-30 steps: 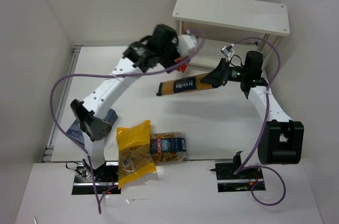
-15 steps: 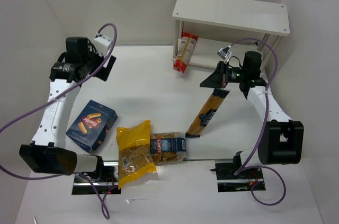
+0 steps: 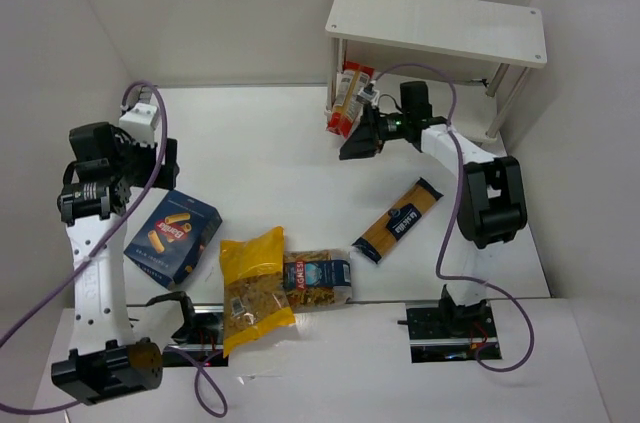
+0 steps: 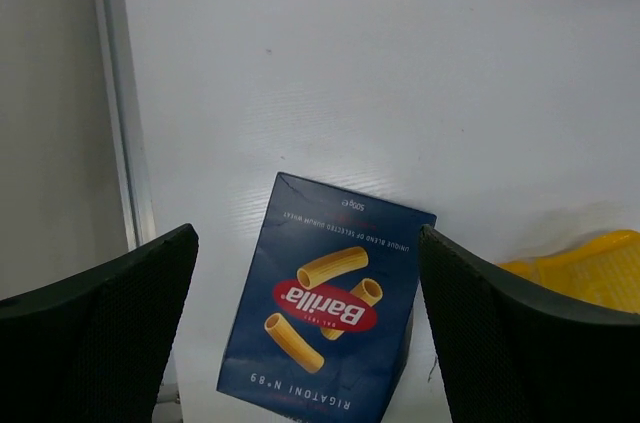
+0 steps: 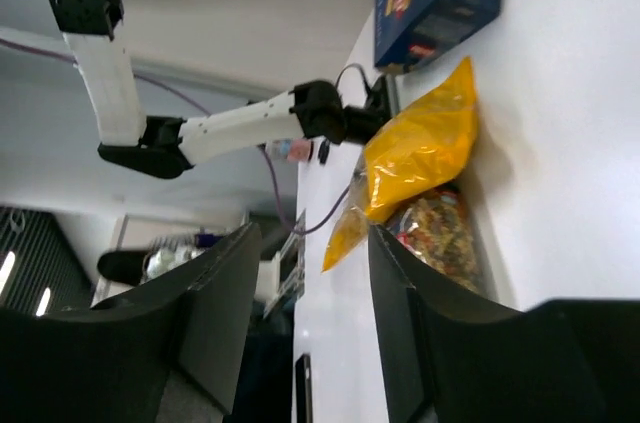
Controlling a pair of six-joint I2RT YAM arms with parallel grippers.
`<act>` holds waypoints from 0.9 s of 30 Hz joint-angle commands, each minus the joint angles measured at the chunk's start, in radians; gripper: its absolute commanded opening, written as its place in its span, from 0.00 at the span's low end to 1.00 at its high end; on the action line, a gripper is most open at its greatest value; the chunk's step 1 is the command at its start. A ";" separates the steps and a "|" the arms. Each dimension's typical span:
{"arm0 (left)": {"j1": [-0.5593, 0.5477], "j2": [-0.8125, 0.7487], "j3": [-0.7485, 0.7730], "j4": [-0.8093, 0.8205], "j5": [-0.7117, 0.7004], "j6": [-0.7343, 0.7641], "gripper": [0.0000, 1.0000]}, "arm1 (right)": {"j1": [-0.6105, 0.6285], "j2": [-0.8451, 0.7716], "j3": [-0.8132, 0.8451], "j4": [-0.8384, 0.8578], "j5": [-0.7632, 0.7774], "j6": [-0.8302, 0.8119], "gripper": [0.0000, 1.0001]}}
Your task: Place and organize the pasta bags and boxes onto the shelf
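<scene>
While left gripper [image 4: 307,235] gapes — blue box [image 4: 325,315] beneath, untouched.

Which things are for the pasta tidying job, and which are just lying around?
For the job: blue box, yellow bag, clear blue-labelled bag, spaghetti pack, red-and-white pack, white shelf.
Just there: purple cable, metal rail.

Wide-spread fingers [image 4: 95,333] frame a dark blue box [image 4: 325,313] — nothing held.
</scene>
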 commanded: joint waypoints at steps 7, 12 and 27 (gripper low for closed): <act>0.086 -0.108 -0.073 0.011 0.080 -0.051 0.97 | 0.046 -0.046 0.364 -0.523 0.169 -0.464 0.69; 0.134 -0.117 -0.082 0.031 0.098 -0.064 0.97 | 0.072 -0.130 0.496 -0.749 0.814 -0.764 0.73; 0.164 -0.198 -0.209 0.069 0.146 -0.032 0.99 | 0.307 -0.597 -0.254 -0.853 1.494 -1.449 0.81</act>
